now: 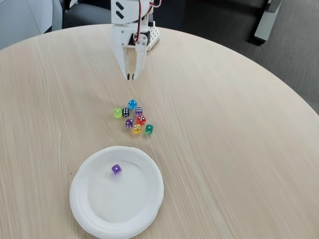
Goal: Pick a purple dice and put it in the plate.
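Fixed view: my claw (pixel 131 76) hangs at the top of the frame, tips pointing down toward the table (pixel 239 149), fingers pressed together, nothing between them. It sits above bare wood, near the dice cluster but apart from it.

One purple die (pixel 116 170) lies inside the plate (pixel 89 209), on the flat floor, upper middle, clear of the rim. White pips visible; count not readable.

Plate is white, round, shallow rim, at the bottom of the frame, left of center. Lower edge runs close to the frame bottom.

Cluster sits between my claw and the plate, closer to the plate. Contents:
- blue die (pixel 132 104), at the top, nearest my claw
- green die (pixel 117 113), pale, far left
- black die (pixel 125 112), just right of the pale green one
- second purple die (pixel 138 111), right of the black one, just below the blue
- third purple die (pixel 129 123), lower left of the group
- red die (pixel 141 119), center right
- yellow die (pixel 137 129), just below the red and beside the third purple
- dark green die (pixel 149 129), far right, beside the yellow

Dice are packed tight; can't tell which ones actually touch.

Table is light wood grain, round edge. Dark floor beyond it at top right.
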